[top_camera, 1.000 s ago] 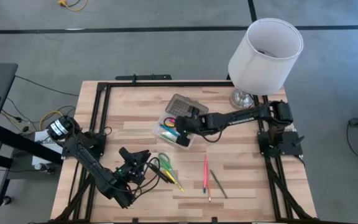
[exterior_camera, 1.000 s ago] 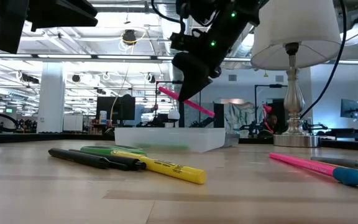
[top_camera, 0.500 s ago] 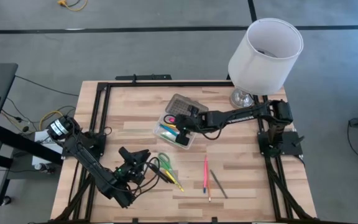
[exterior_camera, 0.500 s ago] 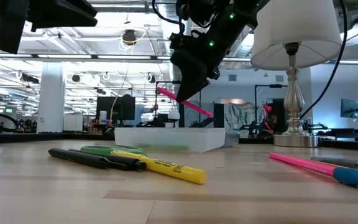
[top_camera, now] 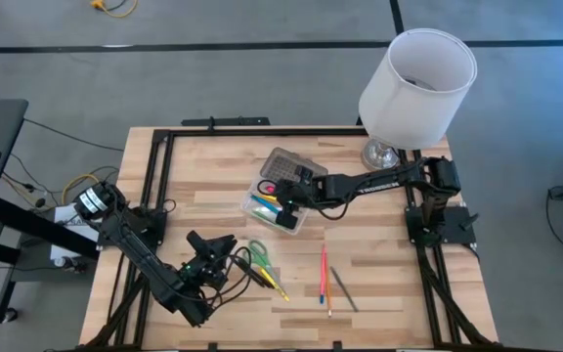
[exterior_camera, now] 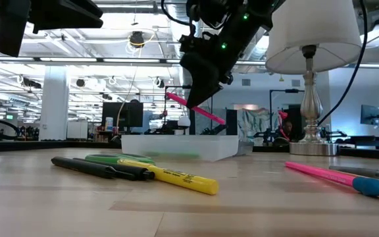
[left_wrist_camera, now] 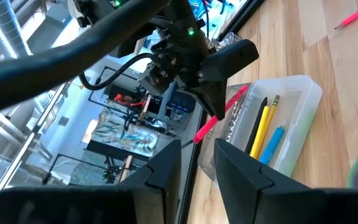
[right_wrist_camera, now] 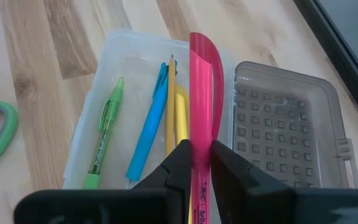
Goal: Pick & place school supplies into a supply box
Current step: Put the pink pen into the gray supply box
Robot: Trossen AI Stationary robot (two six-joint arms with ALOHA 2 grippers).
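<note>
Above supply box [right_wrist_camera: 142, 74], pink marker [right_wrist_camera: 201, 99] between right tool [right_wrist_camera: 195, 163] fingers

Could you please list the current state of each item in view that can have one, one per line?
Clear plastic supply box: open, grey dot-textured lid folded flat beside it.
Pink highlighter: held above the box, uncapped state unclear.
Right gripper: shut on pink highlighter.
Left gripper: open, empty, high over the table.
Green-handled scissors: lying on the table.
</note>
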